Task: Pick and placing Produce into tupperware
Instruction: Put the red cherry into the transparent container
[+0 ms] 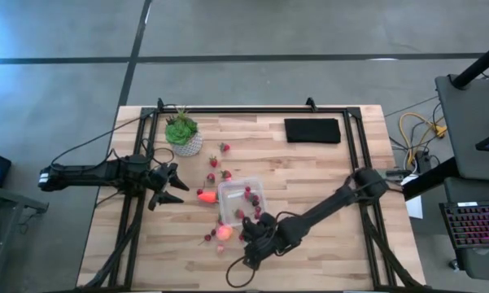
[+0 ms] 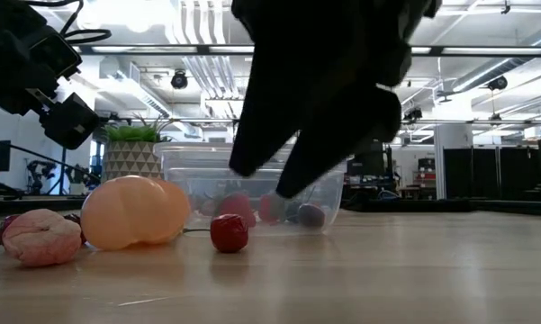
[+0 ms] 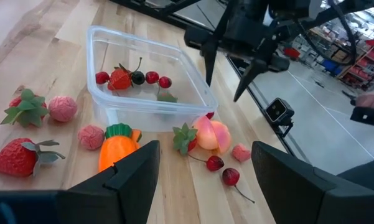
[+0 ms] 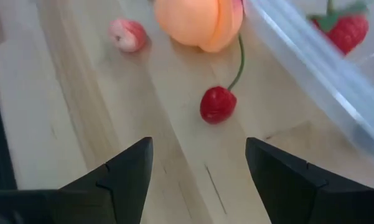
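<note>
The clear square tupperware (image 1: 242, 199) (image 3: 150, 78) sits mid-table and holds a strawberry and a few dark and red cherries. Around it on the wood lie an orange carrot (image 3: 118, 148), strawberries (image 3: 15, 158), pink raspberry-like pieces (image 3: 63, 107), a peach-coloured round fruit (image 1: 224, 232) (image 4: 199, 18) and stemmed cherries (image 4: 218, 104). My right gripper (image 1: 246, 238) (image 4: 199, 168) hovers open over the table just near of the tupperware, with a cherry ahead of its fingers. My left gripper (image 1: 177, 186) (image 3: 204, 155) is open, raised to the tupperware's left, pointing at it.
A green plant in a pale pot (image 1: 183, 134) stands at the far left of the table. A black rectangular pad (image 1: 312, 130) lies at the far right. Bare wood spreads over the near right. Black frame rails run along the table's sides.
</note>
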### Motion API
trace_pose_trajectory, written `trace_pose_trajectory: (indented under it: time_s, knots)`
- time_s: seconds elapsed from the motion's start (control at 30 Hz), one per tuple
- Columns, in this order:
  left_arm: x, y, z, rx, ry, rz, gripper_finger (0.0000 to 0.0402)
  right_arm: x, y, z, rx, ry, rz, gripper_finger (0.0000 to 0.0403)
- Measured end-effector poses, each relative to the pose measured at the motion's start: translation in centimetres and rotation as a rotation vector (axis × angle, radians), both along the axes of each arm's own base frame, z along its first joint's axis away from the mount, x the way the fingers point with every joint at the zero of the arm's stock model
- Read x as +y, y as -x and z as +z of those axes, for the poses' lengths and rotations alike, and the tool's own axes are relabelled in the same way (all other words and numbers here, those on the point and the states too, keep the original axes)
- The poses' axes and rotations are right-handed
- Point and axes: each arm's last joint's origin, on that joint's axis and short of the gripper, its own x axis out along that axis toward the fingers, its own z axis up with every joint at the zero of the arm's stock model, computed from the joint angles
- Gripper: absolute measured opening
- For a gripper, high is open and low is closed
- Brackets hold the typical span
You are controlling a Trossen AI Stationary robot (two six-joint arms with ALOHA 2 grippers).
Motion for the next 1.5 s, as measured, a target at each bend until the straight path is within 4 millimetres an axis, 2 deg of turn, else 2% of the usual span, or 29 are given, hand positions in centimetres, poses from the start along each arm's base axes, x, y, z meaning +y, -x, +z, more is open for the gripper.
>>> trace_pose_trajectory:
  time_s: [0.2, 0.47, 0.7, 0.87, 1.13, 1.27, 1.5]
  knots:
    - [0.0, 0.0, 0.0, 0.002, 0.0, 0.0, 0.024, 0.2, -0.4, -1.4, 0.003, 0.007, -0.016, 0.0248]
    - [0.0, 0.0, 0.0, 0.0, 0.0, 0.001, 0.024, 0.0, -0.7, -2.1, 0.0, 0.079, 0.018, 0.0234]
    - [0.0, 0.0, 0.0, 0.0, 0.0, 0.001, 0.024, -0.1, -1.1, -2.0, -0.037, 0.057, 0.008, 0.0228]
    - [0.0, 0.0, 0.0, 0.0, 0.0, 0.0, 0.024, 0.1, -1.6, -1.7, -0.092, -0.022, -0.062, 0.0228]
    - [0.0, 0.0, 0.0, 0.0, 0.0, 0.0, 0.024, 0.1, -1.5, -1.8, -0.086, -0.05, -0.105, 0.0228]
    - [0.0, 0.0, 0.0, 0.0, 0.0, 0.0, 0.024, 0.2, -1.7, -1.0, -0.081, -0.058, -0.111, 0.0228]
    - [0.0, 0.0, 0.0, 0.0, 0.0, 0.0, 0.024, 0.5, -2.3, 1.6, -0.061, -0.012, -0.066, 0.0227]
